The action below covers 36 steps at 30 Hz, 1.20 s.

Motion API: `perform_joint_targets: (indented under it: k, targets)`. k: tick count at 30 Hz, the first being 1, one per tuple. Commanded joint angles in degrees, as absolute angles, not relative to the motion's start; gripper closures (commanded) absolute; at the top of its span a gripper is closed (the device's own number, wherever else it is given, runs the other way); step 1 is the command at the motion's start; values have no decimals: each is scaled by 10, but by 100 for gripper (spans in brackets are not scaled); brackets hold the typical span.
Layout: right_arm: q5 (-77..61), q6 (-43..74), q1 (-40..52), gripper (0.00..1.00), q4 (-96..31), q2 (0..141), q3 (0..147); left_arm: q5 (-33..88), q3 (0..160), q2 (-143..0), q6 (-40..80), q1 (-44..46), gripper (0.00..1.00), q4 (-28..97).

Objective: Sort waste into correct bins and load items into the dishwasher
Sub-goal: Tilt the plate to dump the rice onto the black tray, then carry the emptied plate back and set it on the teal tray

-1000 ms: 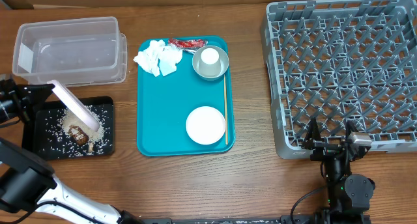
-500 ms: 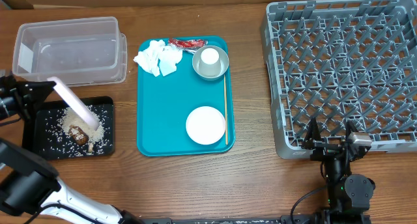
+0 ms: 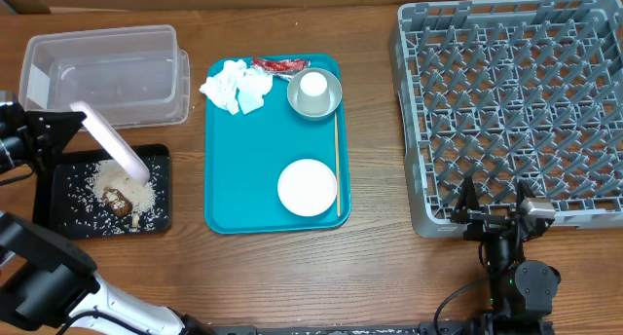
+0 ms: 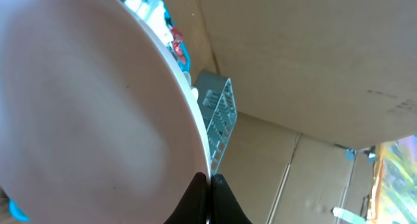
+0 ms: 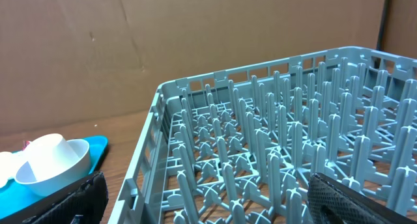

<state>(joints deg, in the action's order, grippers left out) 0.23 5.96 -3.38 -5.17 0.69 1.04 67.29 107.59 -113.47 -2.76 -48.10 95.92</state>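
- Brown wooden table (image 3: 292, 277) with a cardboard wall (image 5: 98, 42) behind it.
- The small pinkish-white round dish (image 3: 115, 150) is off the table at the far left, tipped steeply over the shallow black rectangular tray (image 3: 156, 213).
- Dish's long axis runs from upper left at the gripper down to lower right. Its low edge is over the white rice grains (image 3: 141, 194) and the brown food lump (image 3: 121, 204) lying in that tray.
- Left gripper (image 3: 66, 129) is clenched on the dish's upper-left rim. In the left wrist view its fingertips (image 4: 210, 196) pinch the edge, with the dish filling the left half of the frame.
- Clear rectangular plastic tub (image 3: 97, 31) sits just behind the black tray; nothing visible inside.
- Large teal tray (image 3: 243, 179) is next to the right and carries the rest of the load.
- Large square grey plastic dish rack (image 3: 506, 111) is well apart to the right, beyond the teal tray.
- Right gripper (image 3: 494, 204) is released, jaws wide, holding nothing, just in front of the rack's near edge.
- Judgement: the right arm is nearer the rack, but the left arm holds the dish, so loading means a long carry rightward across the teal tray.
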Motion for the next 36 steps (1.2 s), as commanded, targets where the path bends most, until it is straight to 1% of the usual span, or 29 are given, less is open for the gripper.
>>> perform_joint_targets:
  k: [1,6,10,13,16,20,24,31,32,36]
  targets:
    - [-1,60,-34,0,-48,2,4,716,1074,-1121,-33,-482,96,969]
    - [-1,60,-35,0,-48,2,4,695,1074,-1114,-44,-470,96,967]
    - [-1,60,-35,0,-48,2,4,626,1074,-1114,-12,-468,96,945]
    - [-1,60,-34,0,-48,2,4,696,1074,-1114,-103,-467,96,969]
    - [-1,60,-34,0,-48,2,4,687,1074,-1103,-90,-456,96,969]
    - [-1,60,-35,0,-48,2,4,624,1074,-1085,-86,-422,96,969]
    - [-1,60,-34,0,-48,2,4,556,1074,-1066,-86,-355,96,969]
    - [-1,60,-35,0,-48,2,4,522,1074,-1050,-84,-197,96,959]
    - [-1,59,-35,0,-48,2,4,503,1074,-1053,-72,-173,96,949]
    - [-1,60,-35,0,-48,2,4,363,1074,-1058,32,-78,96,890]
